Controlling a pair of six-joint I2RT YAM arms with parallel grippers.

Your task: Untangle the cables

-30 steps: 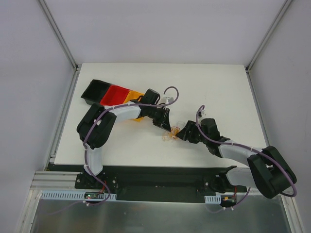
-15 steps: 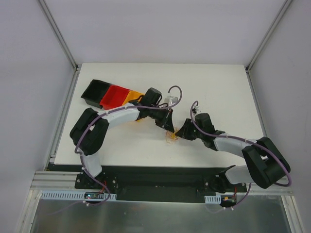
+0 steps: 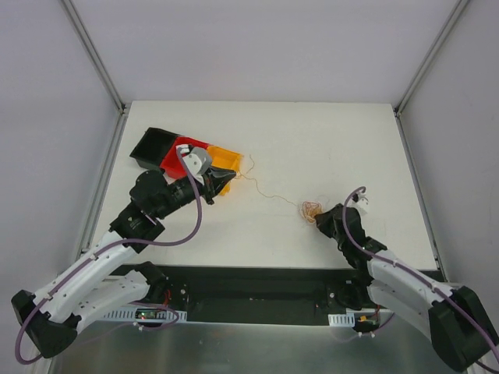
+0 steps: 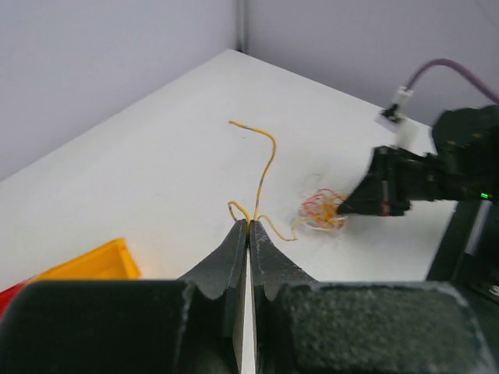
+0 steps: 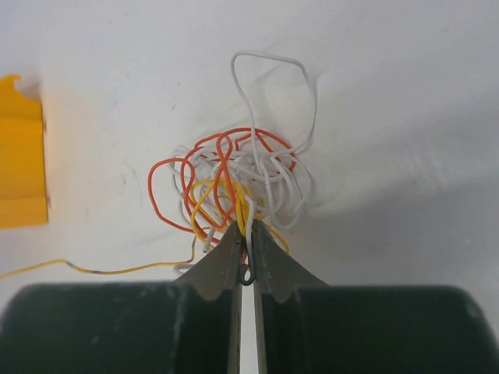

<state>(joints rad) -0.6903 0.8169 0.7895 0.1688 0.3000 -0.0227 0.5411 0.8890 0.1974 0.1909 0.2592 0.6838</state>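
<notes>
Right gripper pinches cables (orange-white curls).

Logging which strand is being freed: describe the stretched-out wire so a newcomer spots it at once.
On the white table, look between the plastic bins at the left and the small tangle by the right gripper. A thin yellow wire runs from the shut fingers of the left gripper to that tangle. Unlike the bunched orange and white loops, it lies drawn out alone.
</notes>
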